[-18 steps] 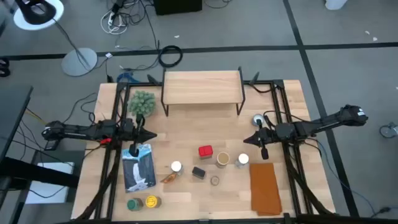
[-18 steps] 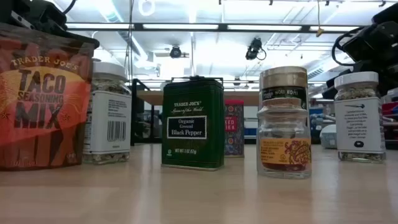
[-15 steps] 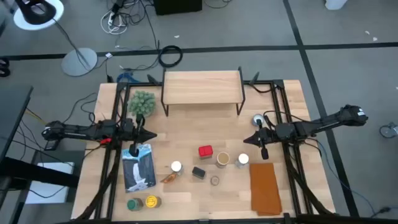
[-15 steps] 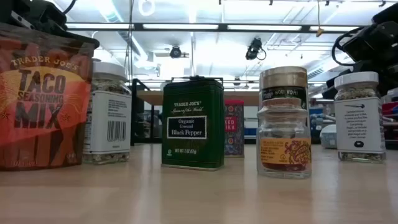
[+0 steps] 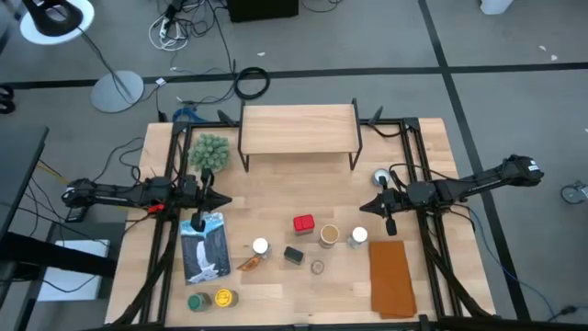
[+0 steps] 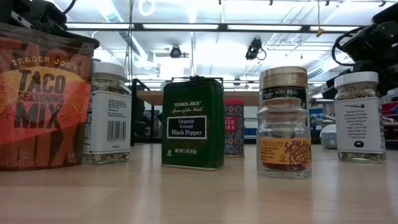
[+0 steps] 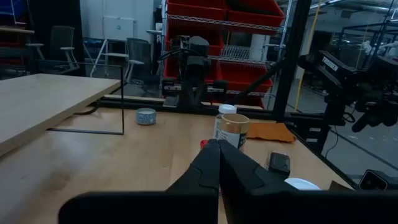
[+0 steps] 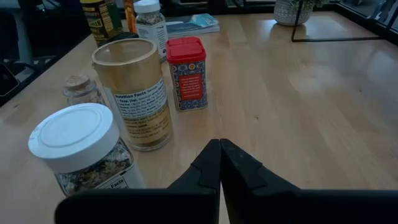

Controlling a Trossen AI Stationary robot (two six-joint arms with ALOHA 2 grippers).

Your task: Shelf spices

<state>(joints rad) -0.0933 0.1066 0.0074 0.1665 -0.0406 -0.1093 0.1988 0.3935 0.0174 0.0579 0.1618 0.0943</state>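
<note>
The shelf (image 5: 299, 129), a low riser with a light wooden top on thin black legs, stands at the table's far middle with nothing on its top. The spices stand in a loose group near the front: a red tin (image 5: 303, 223), a brown-lidded jar (image 5: 329, 235), white-lidded jars (image 5: 358, 236) (image 5: 260, 246), a dark tin (image 5: 294, 256), a small corked jar (image 5: 317, 267) and green- and yellow-lidded jars (image 5: 197, 302) (image 5: 223, 298). My left gripper (image 5: 225, 201) is shut, left of the group. My right gripper (image 5: 363, 208) is shut, just beyond the white-lidded jar (image 8: 78, 149).
A fuzzy green plant ball (image 5: 209, 152) sits by the shelf's left legs, and a round silvery tin (image 5: 380, 176) by the right arm. A blue-white packet (image 5: 203, 246) lies front left, a brown cloth (image 5: 392, 278) front right. Bare tabletop lies between shelf and spices.
</note>
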